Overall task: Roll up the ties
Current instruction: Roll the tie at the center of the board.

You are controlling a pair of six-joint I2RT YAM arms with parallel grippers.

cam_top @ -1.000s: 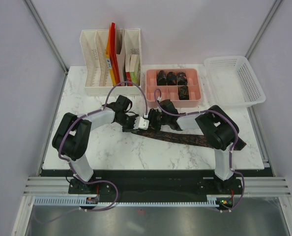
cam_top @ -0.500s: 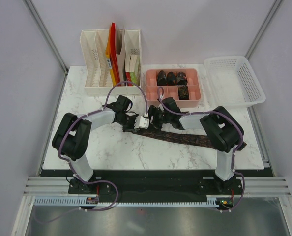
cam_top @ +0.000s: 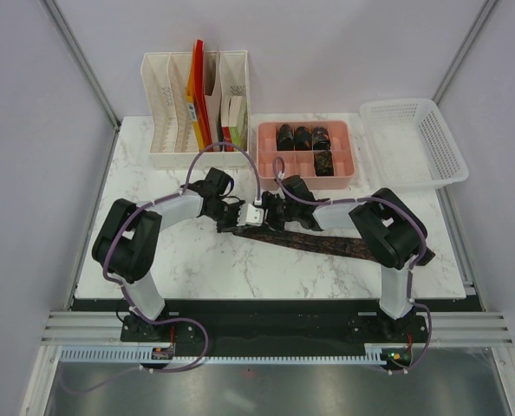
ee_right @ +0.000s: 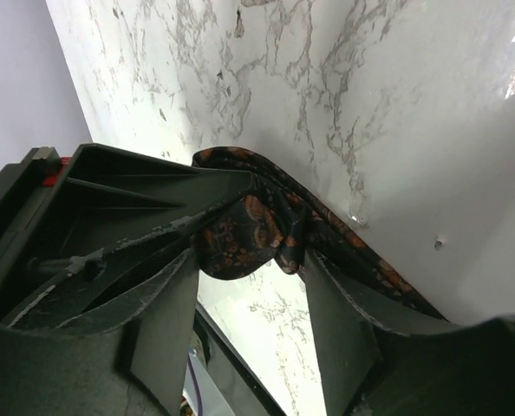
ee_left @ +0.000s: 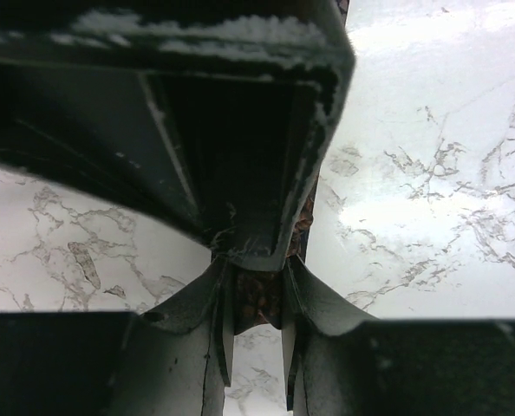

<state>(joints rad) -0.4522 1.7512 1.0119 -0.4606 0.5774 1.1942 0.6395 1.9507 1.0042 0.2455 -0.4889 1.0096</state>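
A long dark patterned tie [cam_top: 327, 243] lies flat across the middle of the marble table [cam_top: 188, 269], running from centre to right. Its left end is bunched into a loose fold. My left gripper [cam_top: 238, 227] is shut on that end; in the left wrist view the narrow jaws [ee_left: 257, 277] pinch the fabric [ee_left: 256, 299]. My right gripper [cam_top: 262, 217] meets it from the right. Its wider-set fingertips [ee_right: 249, 260] are closing around the folded wad [ee_right: 240, 234] but do not hold it yet, and the left gripper's body [ee_right: 110, 217] presses against it. Several rolled ties [cam_top: 303, 137] sit in the pink tray [cam_top: 266, 160].
A white file organizer [cam_top: 197, 104] with folders stands at the back left. A white mesh basket [cam_top: 413, 143] sits at the back right, beside the pink tray. The table's front edge runs just ahead of the arm bases.
Both grippers stay at the tie's left end. The right gripper has edged slightly left, closer against the left gripper. The tie's long tail has not moved.
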